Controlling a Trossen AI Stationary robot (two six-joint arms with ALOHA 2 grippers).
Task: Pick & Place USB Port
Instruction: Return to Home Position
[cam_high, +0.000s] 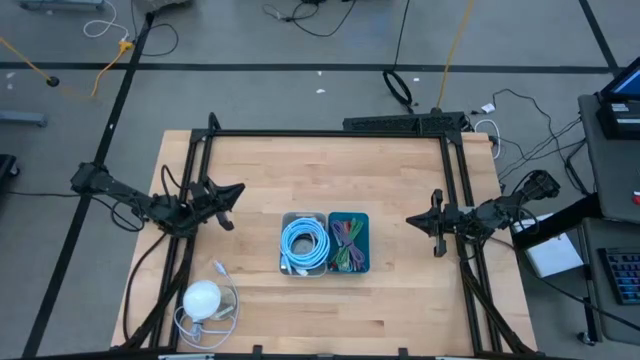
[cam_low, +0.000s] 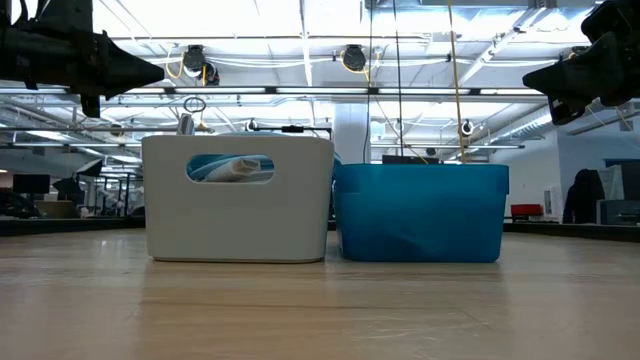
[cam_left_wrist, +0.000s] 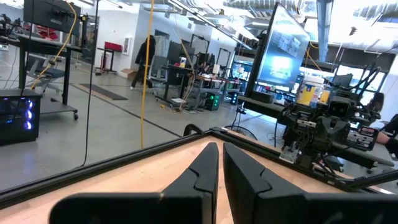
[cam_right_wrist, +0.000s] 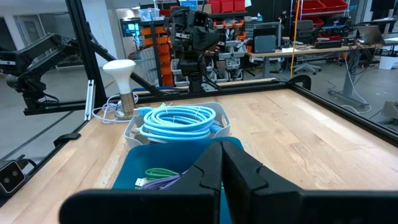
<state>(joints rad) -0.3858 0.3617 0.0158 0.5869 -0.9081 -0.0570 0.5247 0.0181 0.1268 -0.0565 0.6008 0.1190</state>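
Left end effector (cam_high: 238, 188) closed, right end effector (cam_high: 411, 220) closed, gray bin (cam_high: 303, 214) and blue bin (cam_high: 367, 240) between them

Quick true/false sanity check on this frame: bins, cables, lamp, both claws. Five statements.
1. The blue cable lies coiled in the gray bin. True.
2. The gray bin and the blue bin stand far apart. False: they stand side by side, close together.
3. The left claw grips a cable. False: it is shut on nothing, raised clear of the bins.
4. The white lamp stands outside both bins. True.
5. The right claw is inside the blue bin. False: it hangs shut, off to that bin's side.
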